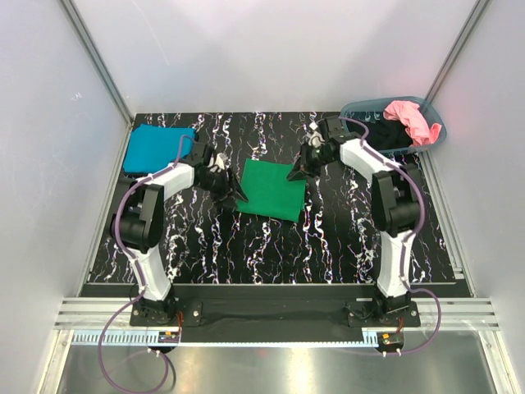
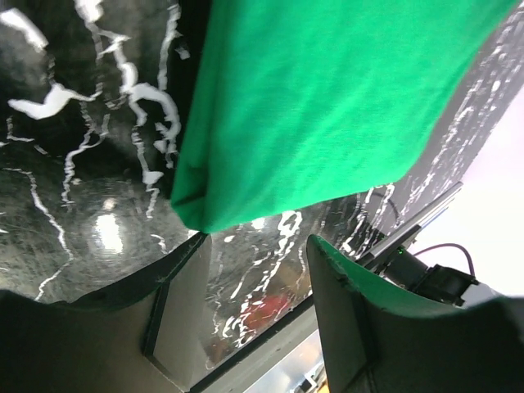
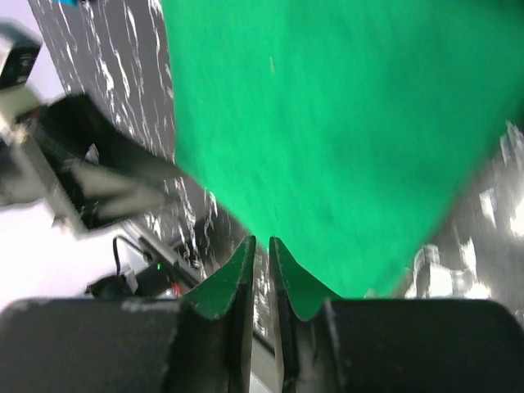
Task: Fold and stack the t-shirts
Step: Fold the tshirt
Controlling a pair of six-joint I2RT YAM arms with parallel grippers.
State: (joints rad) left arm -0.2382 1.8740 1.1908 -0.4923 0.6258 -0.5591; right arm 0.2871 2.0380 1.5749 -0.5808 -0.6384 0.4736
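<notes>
Left end effector [image 2: 258,241] gaped empty by the green t-shirt [image 1: 272,190] corner, probably lining up a grab.
Shirt lay folded flat, soft knit, middle of the surface [image 1: 344,238]; right end effector [image 3: 262,250] was nearly closed at its far corner, couldn't tell if pinching cloth. Teal t-shirt [image 1: 154,149] sat folded back-left, likely the stack spot.

text: none readable | labels: none | numbers: none | signs: none

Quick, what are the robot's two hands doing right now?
Left gripper: open, holding nothing.
Right gripper: closed at the green shirt's edge; whether it grips cannot be told.
</notes>
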